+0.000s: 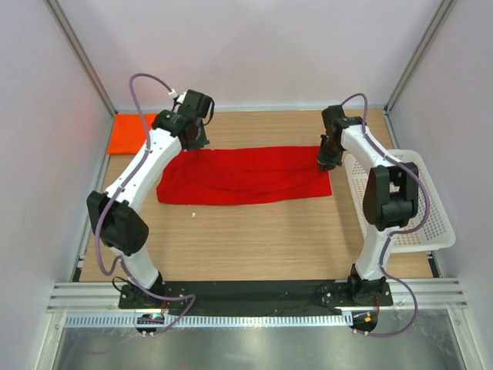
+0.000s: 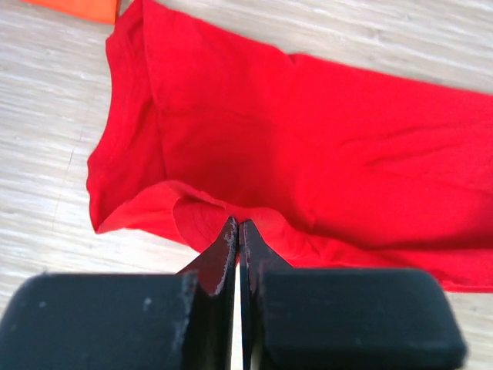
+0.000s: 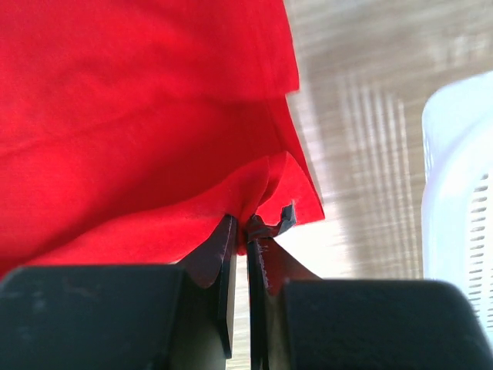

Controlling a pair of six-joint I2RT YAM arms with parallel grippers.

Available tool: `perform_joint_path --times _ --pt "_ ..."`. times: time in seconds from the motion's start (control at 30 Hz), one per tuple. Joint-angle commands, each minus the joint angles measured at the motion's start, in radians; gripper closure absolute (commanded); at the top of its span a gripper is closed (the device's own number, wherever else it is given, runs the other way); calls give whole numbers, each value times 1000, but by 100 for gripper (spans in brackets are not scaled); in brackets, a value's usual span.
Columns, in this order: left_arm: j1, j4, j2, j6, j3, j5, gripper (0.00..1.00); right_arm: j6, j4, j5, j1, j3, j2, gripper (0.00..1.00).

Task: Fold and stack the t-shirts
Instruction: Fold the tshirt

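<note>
Left gripper (image 2: 238,225): fingers pressed together, tips above the red t-shirt (image 1: 246,176), at its left end. Right gripper (image 3: 245,227): fingers likewise closed, pinching the hem corner at the shirt's right end, with a small flap of cloth standing up beside the tips. Red t-shirt: laid out as a long, wrinkled band across the middle of the wooden table (image 1: 254,239), with its far edge lying flat on the boards. Orange t-shirt (image 1: 129,132): flat in the table's far left corner, just beyond the left arm, apart from the red one; only its edge shows at the top of the left wrist view. White mesh basket (image 1: 400,200): at the table's right side, beside the right arm, near the shirt's right end but not touching it.
</note>
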Motion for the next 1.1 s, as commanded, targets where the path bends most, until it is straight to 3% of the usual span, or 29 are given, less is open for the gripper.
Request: perform_joint_path --times 0.0,0.27,0.7,1.07 --pt "39 17 50 46 96 29 100 -14 -35 -14 -8 129 45 99" --pt "99 29 140 61 161 60 100 -19 -59 -21 -51 211 155 99" --pt "120 51 235 78 222 89 100 -23 -41 -30 -63 186 204 99" --pt "151 47 298 72 259 45 100 -13 -55 -44 -65 277 278 92"
